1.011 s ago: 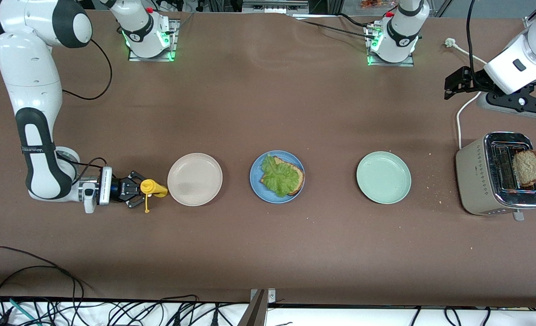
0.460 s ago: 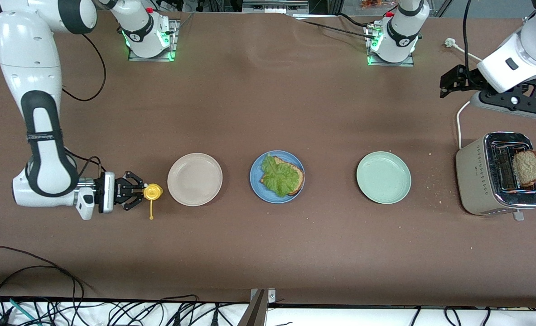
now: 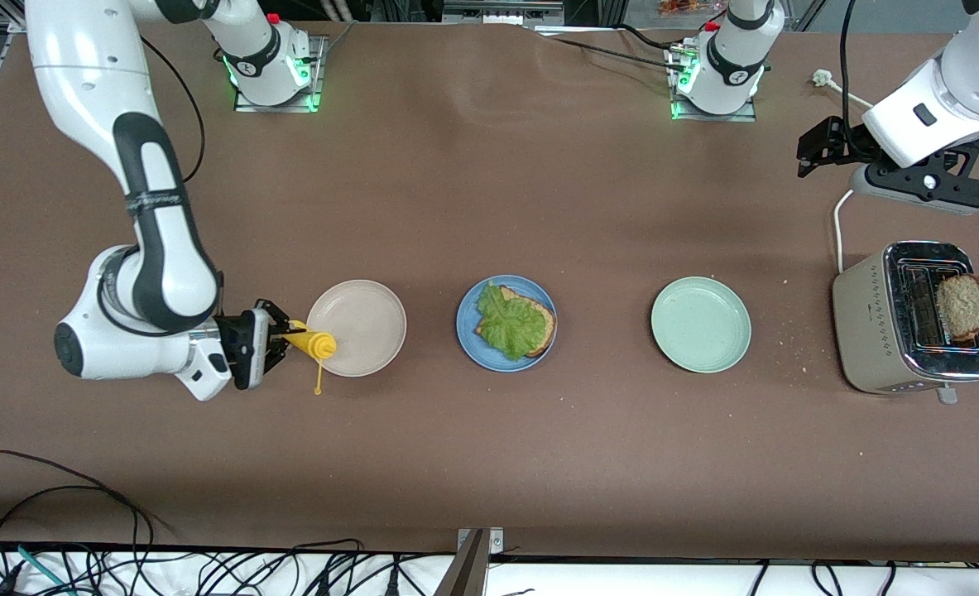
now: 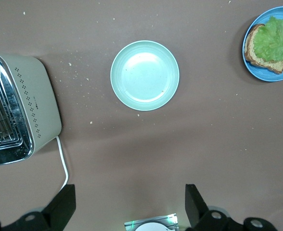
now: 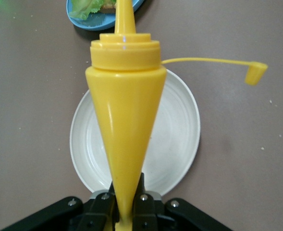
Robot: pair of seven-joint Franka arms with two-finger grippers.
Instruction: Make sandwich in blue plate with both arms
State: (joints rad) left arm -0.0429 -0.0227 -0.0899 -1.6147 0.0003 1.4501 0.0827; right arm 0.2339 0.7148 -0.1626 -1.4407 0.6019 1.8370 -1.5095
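Now right tool (image 3: 278,341) grips yellow sauce bottle (image 3: 314,342) over beige plate (image 3: 365,327) edge (left tool (image 3: 816,147) wide, waiting)

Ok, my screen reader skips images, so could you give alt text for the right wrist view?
The right gripper is shut on a yellow squeeze bottle, cap dangling open, over a beige-white plate. The bottle's nozzle points toward the blue plate.

Bare table between blue plate (image 3: 467,331) and beige plate (image 3: 356,328); yellow bottle (image 3: 310,341) overhangs beige plate's rim.
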